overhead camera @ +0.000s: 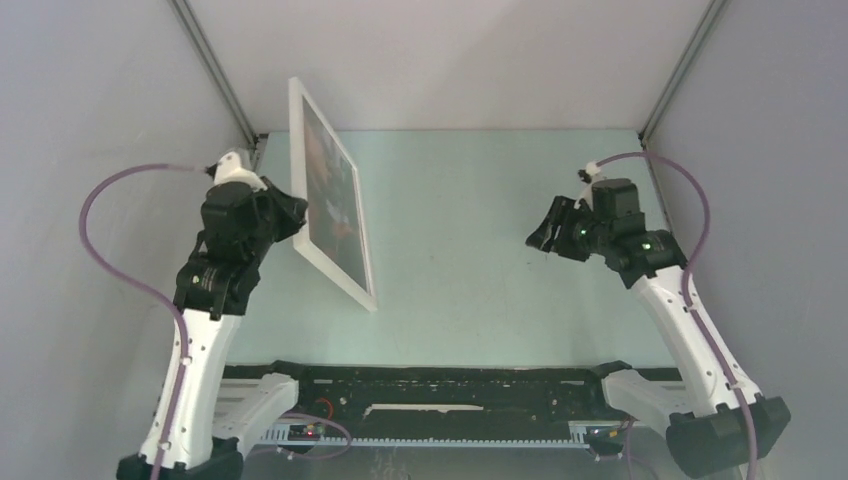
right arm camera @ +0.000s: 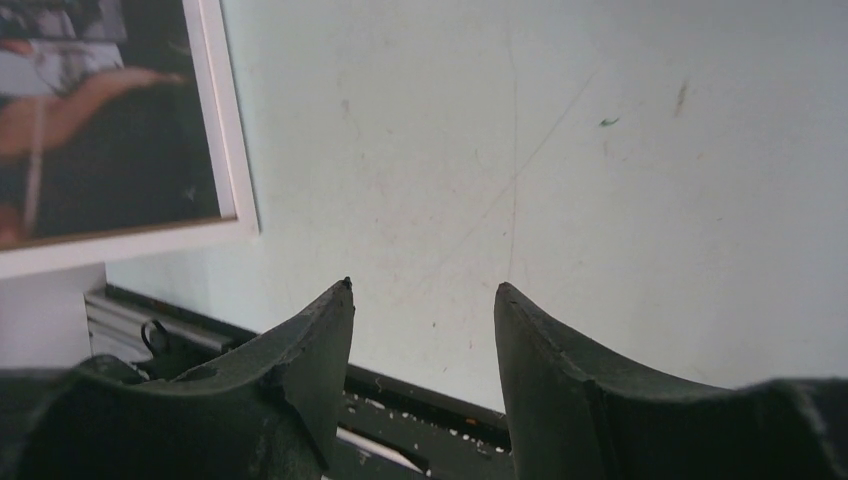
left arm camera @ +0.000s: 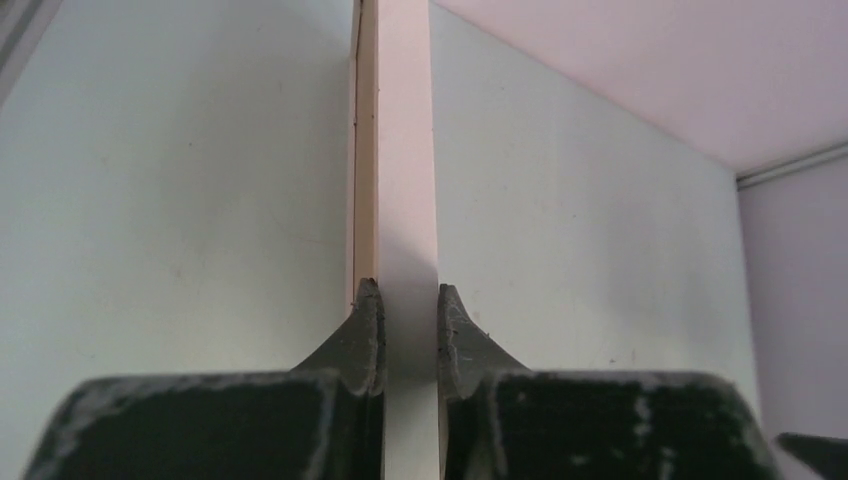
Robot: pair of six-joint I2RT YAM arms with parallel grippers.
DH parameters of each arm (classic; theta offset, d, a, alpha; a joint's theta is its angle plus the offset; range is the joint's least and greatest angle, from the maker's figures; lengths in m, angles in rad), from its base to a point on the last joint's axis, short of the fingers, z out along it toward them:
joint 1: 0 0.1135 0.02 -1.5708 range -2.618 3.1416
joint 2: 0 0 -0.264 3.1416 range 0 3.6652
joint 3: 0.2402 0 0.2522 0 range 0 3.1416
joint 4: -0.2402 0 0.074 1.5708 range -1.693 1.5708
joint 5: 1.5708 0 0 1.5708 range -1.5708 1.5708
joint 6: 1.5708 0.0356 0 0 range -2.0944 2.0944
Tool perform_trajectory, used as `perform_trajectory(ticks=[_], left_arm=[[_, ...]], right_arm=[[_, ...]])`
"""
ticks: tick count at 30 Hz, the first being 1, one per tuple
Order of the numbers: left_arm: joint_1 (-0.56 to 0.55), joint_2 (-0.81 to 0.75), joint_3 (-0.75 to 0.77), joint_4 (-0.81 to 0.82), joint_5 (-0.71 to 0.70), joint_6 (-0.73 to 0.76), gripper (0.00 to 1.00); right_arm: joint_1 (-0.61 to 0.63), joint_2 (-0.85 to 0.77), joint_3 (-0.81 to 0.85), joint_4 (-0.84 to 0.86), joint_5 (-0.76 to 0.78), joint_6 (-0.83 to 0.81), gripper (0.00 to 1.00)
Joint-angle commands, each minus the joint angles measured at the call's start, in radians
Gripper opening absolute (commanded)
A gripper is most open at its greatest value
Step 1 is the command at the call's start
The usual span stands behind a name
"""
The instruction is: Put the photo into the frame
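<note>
Left gripper (overhead camera: 297, 224) clamps one edge of the frame (overhead camera: 338, 280), holding it raised and tilted on edge over the left of the table (overhead camera: 480, 220). The photo (overhead camera: 333, 195) shows inside it, so insertion looks done; setting it down seems left. Right gripper (overhead camera: 537, 238) hovers spread and empty, well apart.
</note>
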Motion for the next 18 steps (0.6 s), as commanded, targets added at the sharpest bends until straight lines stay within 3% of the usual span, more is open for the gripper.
perform_trajectory(ticks=[1, 8, 18], left_arm=[[0.149, -0.053, -0.115, 0.13, 0.211, -0.08, 0.0], [0.295, -0.189, -0.29, 0.229, 0.237, -0.2, 0.0], [0.318, -0.372, -0.479, 0.145, 0.082, -0.223, 0.0]], right_arm=[[0.083, 0.046, -0.038, 0.081, 0.001, 0.046, 0.61], [0.179, 0.143, -0.076, 0.147, 0.019, 0.079, 0.61], [0.318, 0.375, -0.113, 0.347, -0.047, 0.135, 0.61]])
